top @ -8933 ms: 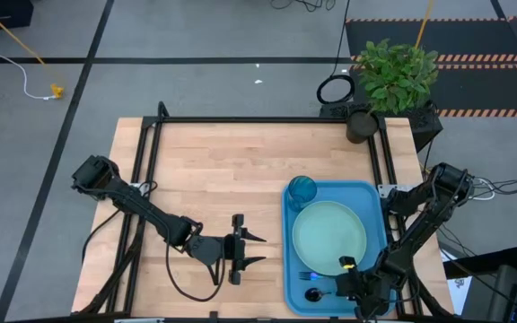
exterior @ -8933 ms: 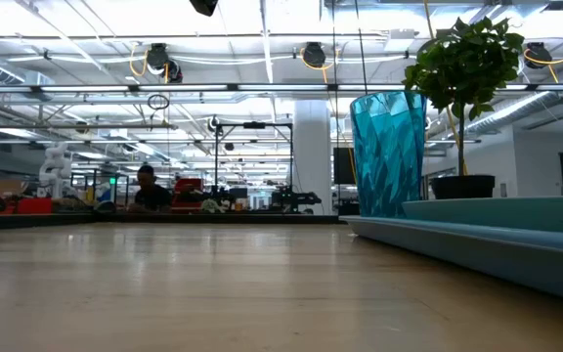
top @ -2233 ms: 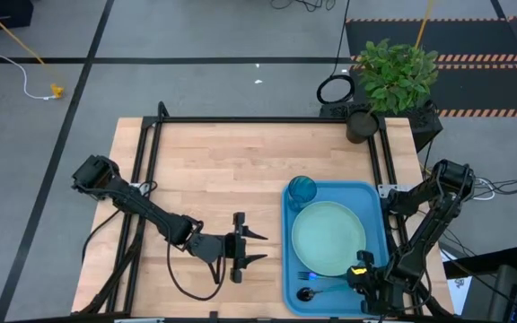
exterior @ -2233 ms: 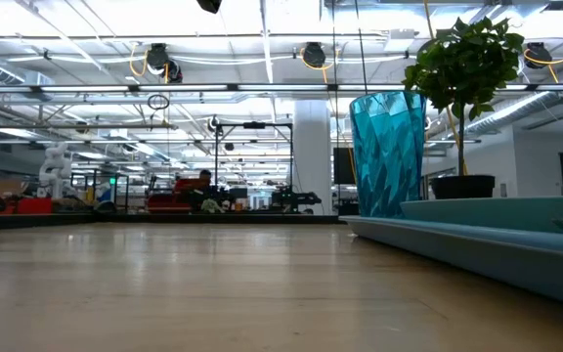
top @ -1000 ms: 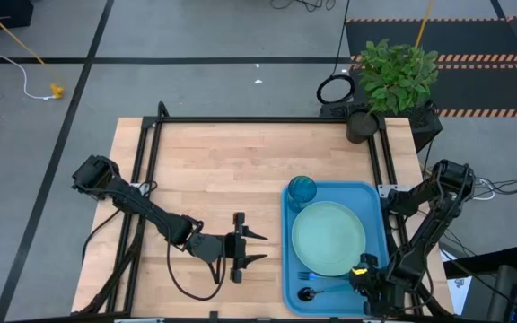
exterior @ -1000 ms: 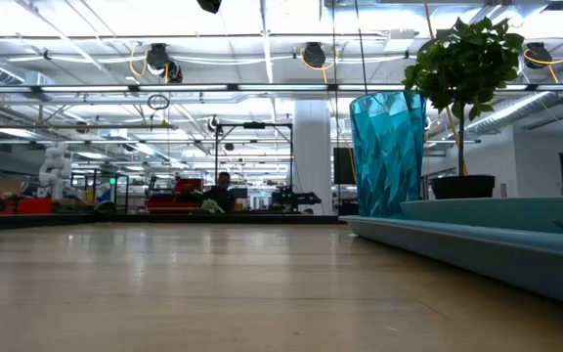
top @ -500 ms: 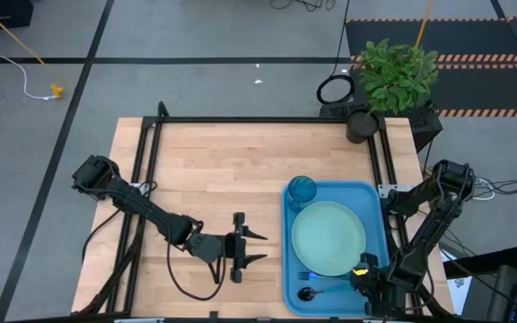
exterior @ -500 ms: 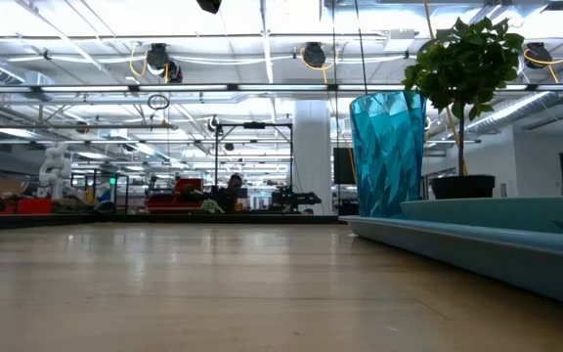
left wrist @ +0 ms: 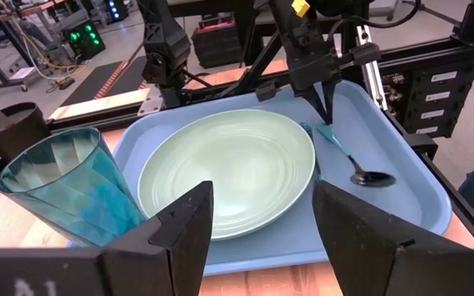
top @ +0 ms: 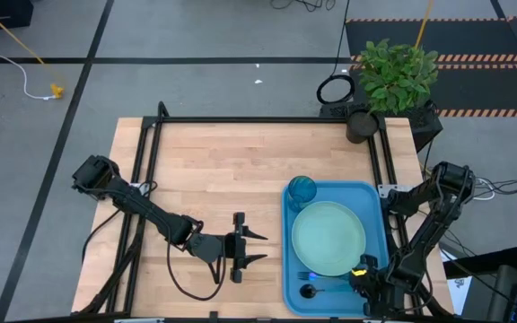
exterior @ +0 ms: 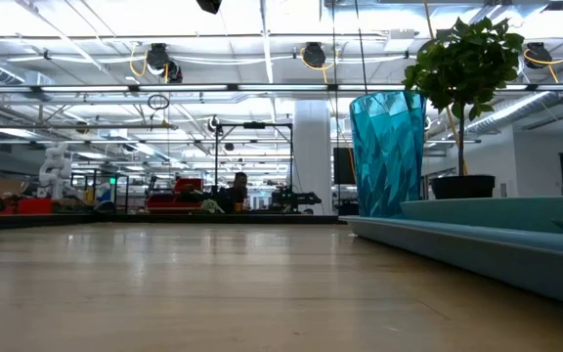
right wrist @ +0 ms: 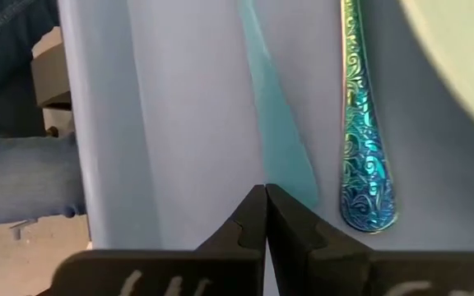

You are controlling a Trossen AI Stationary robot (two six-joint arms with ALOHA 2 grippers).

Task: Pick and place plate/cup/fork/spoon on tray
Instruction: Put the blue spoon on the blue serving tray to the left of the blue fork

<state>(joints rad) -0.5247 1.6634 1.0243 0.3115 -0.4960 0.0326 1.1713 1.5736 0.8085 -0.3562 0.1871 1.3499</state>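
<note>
The blue tray (top: 290, 224) lies at the table's right. On it rest the pale green plate (top: 328, 238), the teal cup (top: 302, 189) standing at the far left corner, the fork (top: 307, 275) and the spoon (top: 311, 292) near the front edge. My right gripper (right wrist: 264, 193) is shut, slanting down over the tray's near right part, its tips beside the free end of the spoon's handle (right wrist: 290, 156). The fork's patterned handle (right wrist: 367, 156) lies next to it. My left gripper (top: 260, 249) stands open, left of the tray and facing it. My right gripper has nothing between its shut fingers (right wrist: 249, 218). Their tips stand close beside the free end of the spoon's handle (left wrist: 326, 136), coming from above at a slant. Whether they touch the handle or the tray floor, I cannot tell.
A potted plant (top: 393, 76) stands at the table's far right corner. Bare wooden tabletop (top: 214, 170) stretches left of and behind the tray. A black frame rail (top: 267, 119) runs along the table's far edge and sides.
</note>
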